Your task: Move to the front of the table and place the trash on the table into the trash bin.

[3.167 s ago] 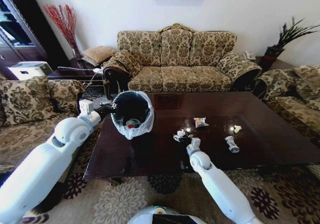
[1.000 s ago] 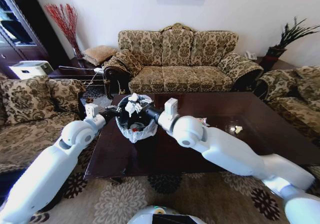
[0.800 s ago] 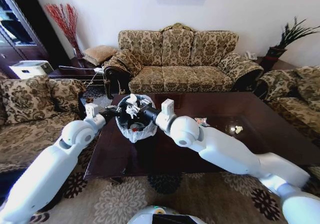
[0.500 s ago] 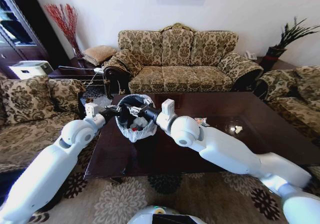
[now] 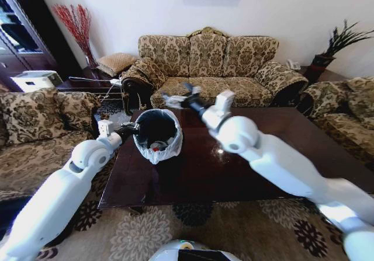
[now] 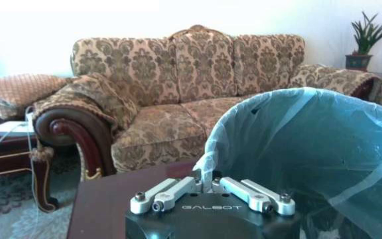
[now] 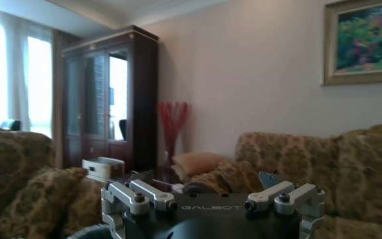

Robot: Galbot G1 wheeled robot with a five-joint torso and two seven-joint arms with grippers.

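Trash bin [image 5: 155, 134] sits tilted over table's [image 5: 193, 179] left end, left gripper [image 6: 212, 193] clamped on its bag-lined rim, right gripper [image 5: 177, 100] spread empty above; bin must be kept steady and open toward right arm.

Table [image 5: 193, 167] glossy dark brown; trash bin [image 5: 155, 134] black, translucent white liner; sofa [image 5: 204, 68] gold-brown floral.
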